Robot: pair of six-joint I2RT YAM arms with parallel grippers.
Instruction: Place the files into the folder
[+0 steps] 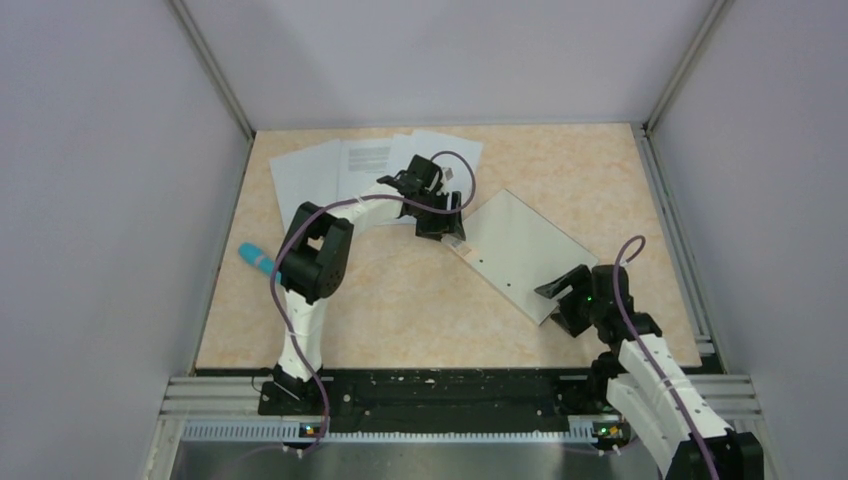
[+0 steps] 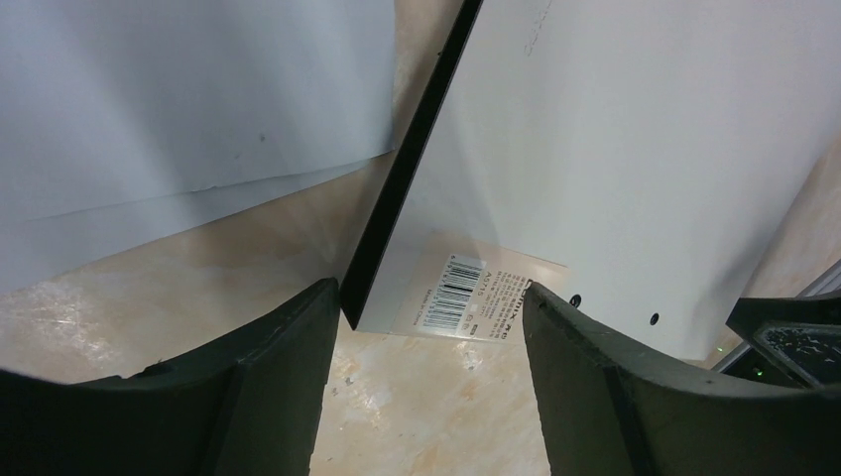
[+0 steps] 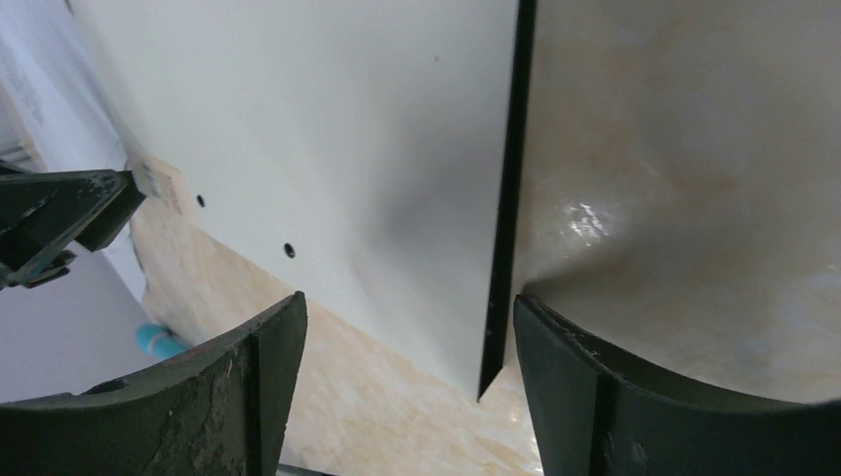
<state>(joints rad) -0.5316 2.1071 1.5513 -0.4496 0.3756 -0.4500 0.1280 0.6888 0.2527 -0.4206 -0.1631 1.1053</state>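
The folder (image 1: 522, 250) lies closed and flat on the table, silvery-grey side up, turned at an angle right of centre. The files (image 1: 345, 172), a few white sheets, one with printed text, lie fanned at the back left. My left gripper (image 1: 447, 222) is open just above the folder's far-left corner; the left wrist view shows that corner with its barcode label (image 2: 466, 293) and black edge between the fingers. My right gripper (image 1: 562, 298) is open at the folder's near-right corner; the right wrist view shows the folder (image 3: 337, 149) and its black edge between the fingers. Neither holds anything.
A blue marker-like object (image 1: 256, 260) lies near the table's left edge, by the left arm. Grey enclosure walls stand on three sides. A black metal rail (image 1: 440, 390) runs along the near edge at the arm bases.
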